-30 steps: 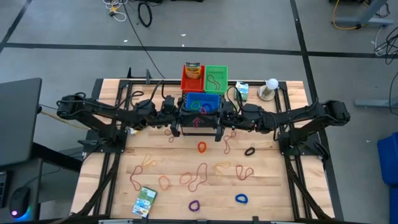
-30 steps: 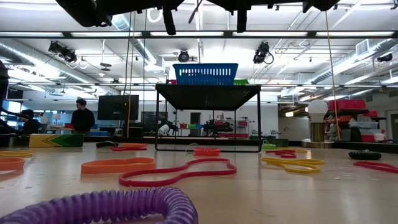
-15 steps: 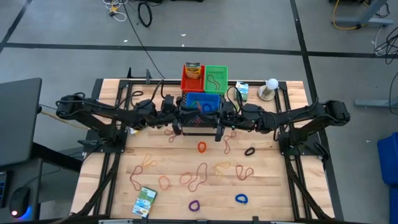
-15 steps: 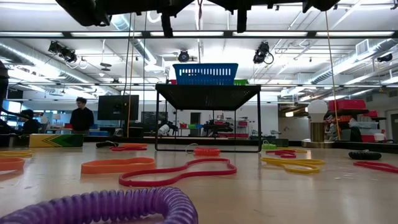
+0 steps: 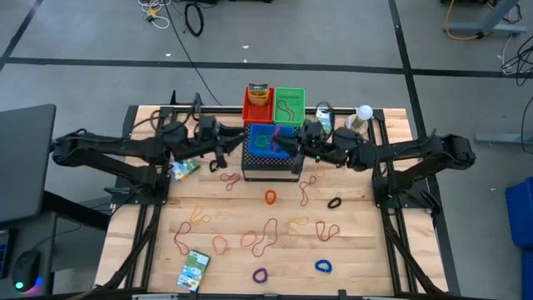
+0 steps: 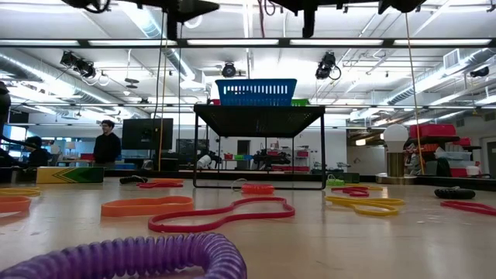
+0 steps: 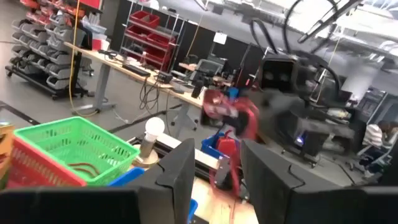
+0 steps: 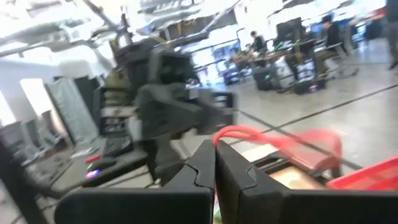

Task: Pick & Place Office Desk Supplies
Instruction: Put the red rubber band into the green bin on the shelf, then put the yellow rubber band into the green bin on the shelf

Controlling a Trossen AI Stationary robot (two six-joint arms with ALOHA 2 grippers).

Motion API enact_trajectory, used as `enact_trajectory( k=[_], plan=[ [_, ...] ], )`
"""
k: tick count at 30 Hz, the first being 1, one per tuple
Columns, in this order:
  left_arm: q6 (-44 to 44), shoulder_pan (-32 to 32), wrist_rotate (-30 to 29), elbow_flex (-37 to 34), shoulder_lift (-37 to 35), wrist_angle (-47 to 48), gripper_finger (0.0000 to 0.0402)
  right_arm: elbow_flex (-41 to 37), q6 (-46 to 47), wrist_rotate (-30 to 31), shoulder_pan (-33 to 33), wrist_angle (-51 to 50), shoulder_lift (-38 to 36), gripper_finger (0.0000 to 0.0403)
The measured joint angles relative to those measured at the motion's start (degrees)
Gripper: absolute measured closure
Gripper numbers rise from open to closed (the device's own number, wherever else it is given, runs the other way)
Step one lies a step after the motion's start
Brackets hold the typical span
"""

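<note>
You are working over the blue basket [image 5: 272,139], which is sitting on top of the black perforated box [image 5: 271,167] near the back of the worktop [image 5: 366,250]. Your right hand [image 5: 293,145] is hanging just above the basket's right edge, clenched on a red rubber band [image 8: 249,135] that is arching away from its fingertips in the right wrist view. Your left hand [image 5: 223,158] is waiting just left of the box; in the left wrist view its two fingers [image 7: 176,168] are standing apart with nothing between them.

This looks like a handover: the band has just passed from your left hand to your right and is not released yet. For the next move, you are probably wanting the right hand centred over the green basket's opening before letting go, so the band is falling inside and not draping over the rim.

Plenty is still waiting on the worktop: thin rubber bands [image 5: 265,237], a purple loop [image 5: 260,275], a blue loop [image 5: 323,267], a black loop [image 5: 335,202] and a green-white box [image 5: 193,268].
</note>
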State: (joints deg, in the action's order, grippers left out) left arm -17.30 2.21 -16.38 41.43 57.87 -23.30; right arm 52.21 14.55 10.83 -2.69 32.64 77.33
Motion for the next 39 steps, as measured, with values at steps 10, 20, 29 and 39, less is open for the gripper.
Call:
enact_trajectory(
  k=[10,20,29,39],
  plan=[
    [-0.89,-0.02,-2.13,-10.13,-5.56,-3.24,0.039,7.58,0.8,1.49,-12.83,-15.03,-0.12,0.0401],
    [-2.77,0.03,-3.18,-13.59,-5.56,-6.95,0.0396,16.93,10.04,0.42,-24.85,-38.36,6.84,0.0401],
    [-3.1,0.02,-3.32,-13.59,-5.06,-7.4,0.0393,24.29,16.12,-5.1,-27.82,-52.33,15.61,0.0373],
    [-6.9,0.07,-5.51,-13.57,-5.05,-9.47,0.0392,24.94,16.37,-2.47,-27.72,-52.7,16.25,0.0251]
  ],
)
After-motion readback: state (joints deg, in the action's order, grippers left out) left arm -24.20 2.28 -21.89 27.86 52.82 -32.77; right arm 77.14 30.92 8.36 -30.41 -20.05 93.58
